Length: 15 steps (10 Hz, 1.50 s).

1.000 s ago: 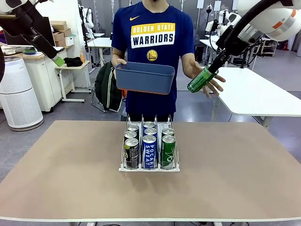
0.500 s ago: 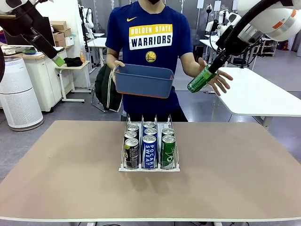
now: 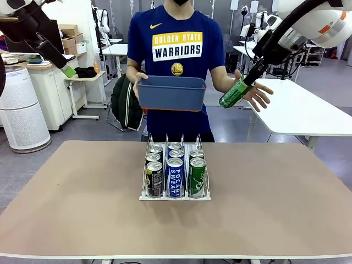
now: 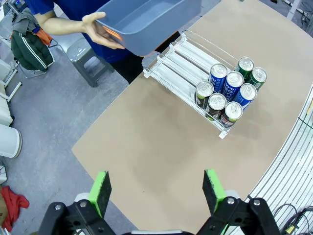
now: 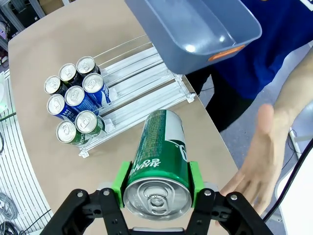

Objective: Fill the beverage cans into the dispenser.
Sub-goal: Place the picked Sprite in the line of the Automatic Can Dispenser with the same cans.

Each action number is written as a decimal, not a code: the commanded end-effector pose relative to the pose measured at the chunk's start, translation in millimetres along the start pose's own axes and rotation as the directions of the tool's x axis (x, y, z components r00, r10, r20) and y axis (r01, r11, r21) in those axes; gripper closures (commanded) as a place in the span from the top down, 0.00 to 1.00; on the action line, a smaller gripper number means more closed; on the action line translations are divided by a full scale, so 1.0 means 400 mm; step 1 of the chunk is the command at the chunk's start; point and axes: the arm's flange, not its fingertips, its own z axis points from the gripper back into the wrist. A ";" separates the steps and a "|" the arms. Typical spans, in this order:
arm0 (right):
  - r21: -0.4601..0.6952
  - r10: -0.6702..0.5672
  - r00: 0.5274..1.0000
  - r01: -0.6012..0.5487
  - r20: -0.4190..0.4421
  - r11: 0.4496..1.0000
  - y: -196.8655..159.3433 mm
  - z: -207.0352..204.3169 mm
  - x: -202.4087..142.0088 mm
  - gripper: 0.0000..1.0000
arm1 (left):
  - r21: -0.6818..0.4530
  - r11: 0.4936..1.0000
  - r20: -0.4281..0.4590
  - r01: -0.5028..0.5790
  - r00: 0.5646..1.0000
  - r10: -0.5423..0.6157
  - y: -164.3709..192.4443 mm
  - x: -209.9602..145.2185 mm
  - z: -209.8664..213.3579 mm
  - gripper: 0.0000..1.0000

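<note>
The left hand (image 3: pixel 68 71) is hanging high at the far left of the front view, well above the counter (image 3: pixel 82 203) and well apart from everything on it. In the left wrist view the same hand (image 4: pixel 156 191) is standing wide, its green pads (image 4: pixel 101 191) spread far apart with nothing between them, looking down on bare counter.

Toward the middle, the dispenser (image 3: pixel 175 196) is sitting on the counter with its three lanes running away from the robot. Cans are standing upright in each lane, crowded toward the near end: dark cans (image 3: pixel 154 179) in the left lane, blue-and-white Pocari Sweat cans (image 3: pixel 174 177) in the middle lane, and green cans (image 3: pixel 196 177) in the right lane. In the left wrist view the far stretch of the lanes is lying bare behind the cans.

Behind the dispenser, a person in a blue shirt is standing at the far side, holding a blue-grey bin (image 3: pixel 171 92) in one hand above the far end of the rack.

To the right, the right hand (image 3: pixel 246 81) is gripping a green can (image 3: pixel 236 92) by one end, holding it tilted in the air, well above the counter. In the right wrist view this hand (image 5: pixel 157 183) is pressing its pads on both sides of the can. The person's open palm (image 3: pixel 256 93) is hovering just beside that can.
</note>
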 end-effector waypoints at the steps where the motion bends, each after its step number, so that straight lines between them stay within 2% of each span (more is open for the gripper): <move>1: -0.010 0.002 1.000 -0.002 0.006 1.000 -0.003 0.005 0.002 0.20 | -0.001 1.000 -0.005 -0.004 1.000 0.004 -0.005 -0.014 -0.003 1.00; 2: -0.010 0.002 1.000 -0.002 0.006 1.000 -0.003 0.005 0.002 0.20 | -0.001 1.000 -0.005 -0.004 1.000 0.004 -0.005 -0.014 -0.003 1.00; 3: 0.000 0.000 1.000 0.000 0.000 1.000 0.000 0.000 0.000 0.58 | -0.001 1.000 -0.005 -0.004 1.000 0.004 -0.005 -0.014 -0.003 1.00; 4: -0.017 -0.156 0.988 0.156 -0.017 0.988 0.033 0.024 -0.010 0.58 | -0.001 1.000 -0.005 -0.004 1.000 0.004 -0.005 -0.014 -0.003 1.00; 5: -0.039 -0.255 0.967 0.254 -0.016 0.966 0.062 0.042 -0.022 0.58 | -0.001 1.000 -0.005 -0.004 1.000 0.004 -0.005 -0.014 -0.003 1.00; 6: -0.038 -0.324 0.945 0.323 -0.046 0.946 0.092 0.054 -0.037 0.58 | -0.001 1.000 -0.005 -0.004 1.000 0.004 -0.005 -0.014 -0.003 1.00; 7: -0.120 -0.392 0.917 0.381 -0.076 0.917 0.120 0.066 -0.056 0.58 | -0.001 1.000 -0.005 -0.004 1.000 0.004 -0.005 -0.014 -0.003 1.00; 10: -0.176 -0.470 0.871 0.445 -0.142 0.878 0.231 0.078 -0.127 0.58 | -0.001 1.000 -0.005 -0.004 1.000 0.004 -0.005 -0.014 -0.003 1.00; 11: -0.172 -0.465 0.859 0.435 -0.215 0.884 0.263 0.076 -0.158 0.58 | -0.001 1.000 -0.005 -0.004 1.000 0.004 -0.005 -0.014 -0.003 1.00; 12: -0.157 -0.462 0.850 0.435 -0.253 0.887 0.293 0.054 -0.178 0.58 | -0.001 1.000 -0.005 -0.004 1.000 0.004 -0.005 -0.014 -0.003 1.00; 13: -0.133 -0.460 0.839 0.440 -0.291 0.888 0.323 0.018 -0.192 0.58 | -0.001 1.000 -0.005 -0.004 1.000 0.004 -0.005 -0.014 -0.003 1.00; 14: -0.059 -0.432 0.843 0.438 -0.319 0.897 0.325 -0.011 -0.198 0.58 | -0.001 1.000 -0.005 -0.004 1.000 0.004 -0.005 -0.014 -0.003 1.00; 15: 0.003 -0.422 0.825 0.456 -0.375 0.890 0.328 -0.057 -0.194 0.58 | -0.001 1.000 -0.005 -0.004 1.000 0.004 -0.005 -0.014 -0.003 1.00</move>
